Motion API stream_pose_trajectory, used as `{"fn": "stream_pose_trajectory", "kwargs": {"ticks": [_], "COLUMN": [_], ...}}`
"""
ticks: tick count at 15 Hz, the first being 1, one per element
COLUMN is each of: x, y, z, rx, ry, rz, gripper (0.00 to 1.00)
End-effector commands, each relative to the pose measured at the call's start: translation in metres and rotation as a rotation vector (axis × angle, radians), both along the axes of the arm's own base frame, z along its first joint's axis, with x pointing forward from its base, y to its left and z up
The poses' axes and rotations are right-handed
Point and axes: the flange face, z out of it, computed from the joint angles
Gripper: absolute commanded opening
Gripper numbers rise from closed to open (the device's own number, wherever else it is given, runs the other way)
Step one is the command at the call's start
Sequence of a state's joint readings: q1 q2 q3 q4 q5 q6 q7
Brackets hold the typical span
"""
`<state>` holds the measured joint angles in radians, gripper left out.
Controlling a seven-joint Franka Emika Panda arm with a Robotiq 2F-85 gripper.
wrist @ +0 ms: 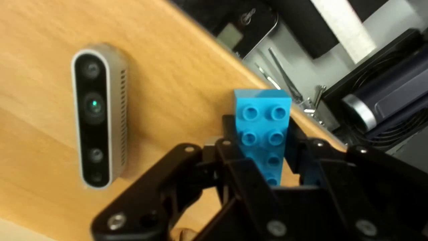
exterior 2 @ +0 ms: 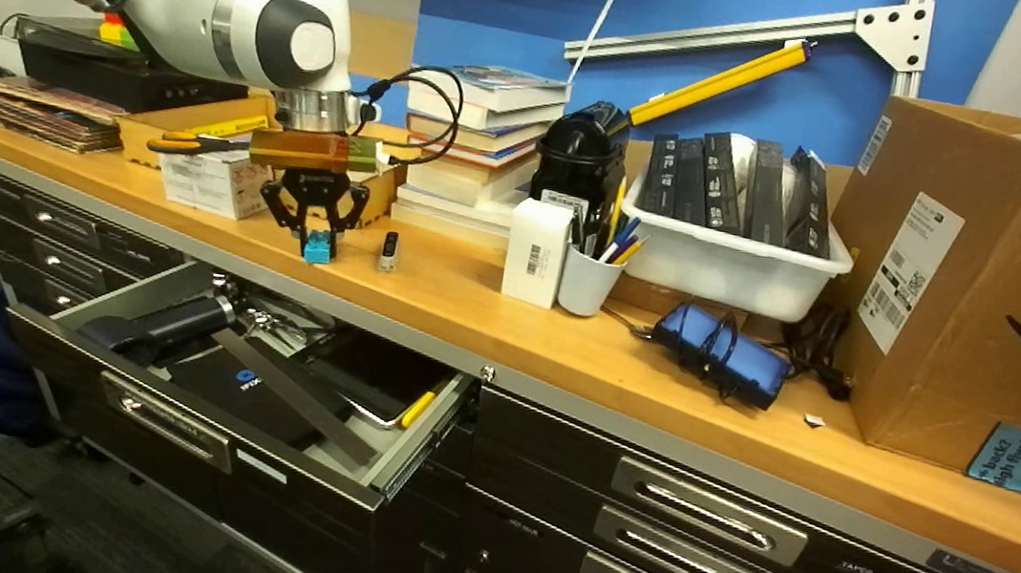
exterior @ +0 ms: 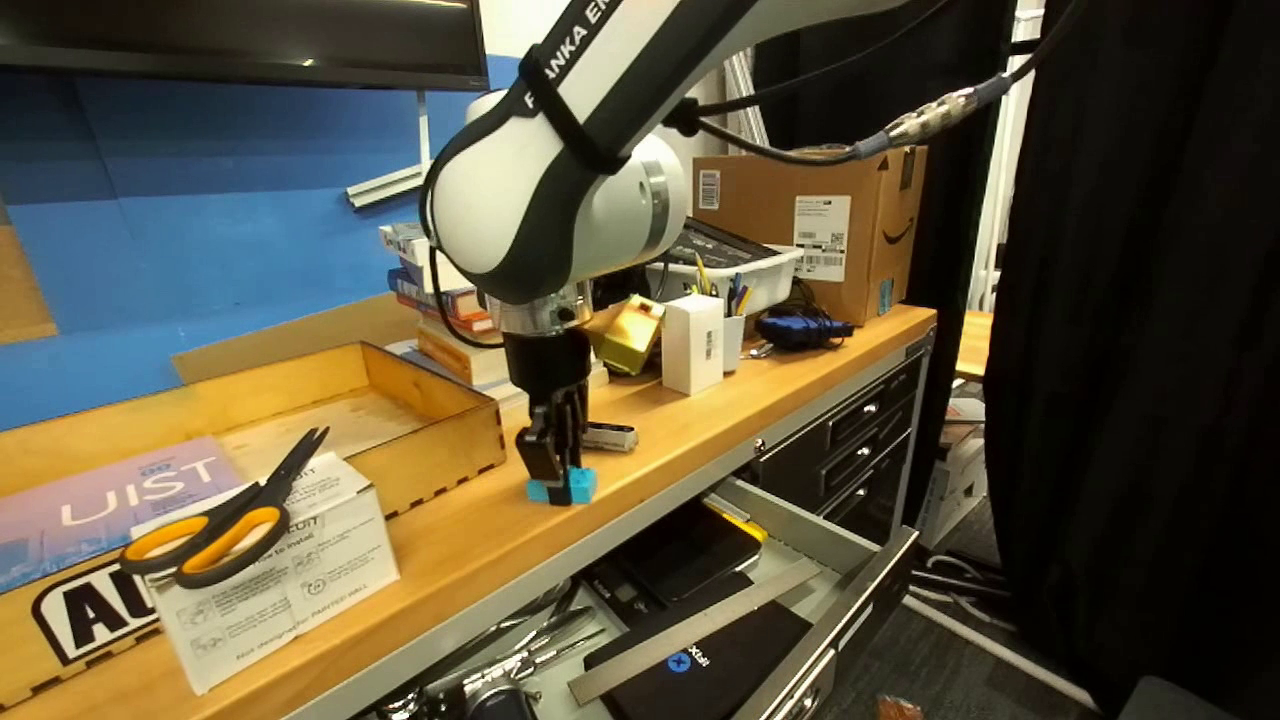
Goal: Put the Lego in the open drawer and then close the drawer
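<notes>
The Lego, a light-blue studded brick, is at the bench's front edge in both exterior views [exterior: 583, 486] [exterior 2: 318, 248] and in the wrist view [wrist: 262, 124]. My gripper [exterior: 560, 490] points down with a finger against each long side of the Lego; it also shows in an exterior view [exterior 2: 318, 241] and the wrist view [wrist: 261, 129]. It is shut on the Lego. Whether the Lego touches the bench top I cannot tell. The drawer [exterior: 850, 605] [exterior 2: 303, 501] is pulled open below and in front of the bench; part of its inside [wrist: 311, 73] shows in the wrist view.
The drawer holds a black box [exterior: 720, 655], a metal ruler [exterior: 695, 635] and loose tools. A small silver camera [wrist: 117, 117] lies beside the gripper. A white box [exterior: 290, 570] with scissors [exterior: 235, 520], a wooden tray [exterior: 440, 460] and a white carton [exterior 2: 534, 251] stand on the bench.
</notes>
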<state>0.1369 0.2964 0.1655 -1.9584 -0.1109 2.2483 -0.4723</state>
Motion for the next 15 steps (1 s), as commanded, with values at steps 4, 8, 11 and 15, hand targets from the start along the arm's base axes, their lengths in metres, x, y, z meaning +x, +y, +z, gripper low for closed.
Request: {"fn": "stream_pose_trajectory", "kwargs": {"ticks": [4,8,11,15], "x": [-0.087,-0.088,-0.086,-0.112], "y": [-0.055,-0.078,-0.086,-0.117], "z": [-0.004,-0.042,-0.053,-0.032], "rx": [0.007,-0.054,-0.059,-0.039], "ry": [0.053,0.037,0.032,0.071], "rz": [0.092,0.118,0.144,0.194], "gripper": [0.11,0.11,0.62,0.92]}}
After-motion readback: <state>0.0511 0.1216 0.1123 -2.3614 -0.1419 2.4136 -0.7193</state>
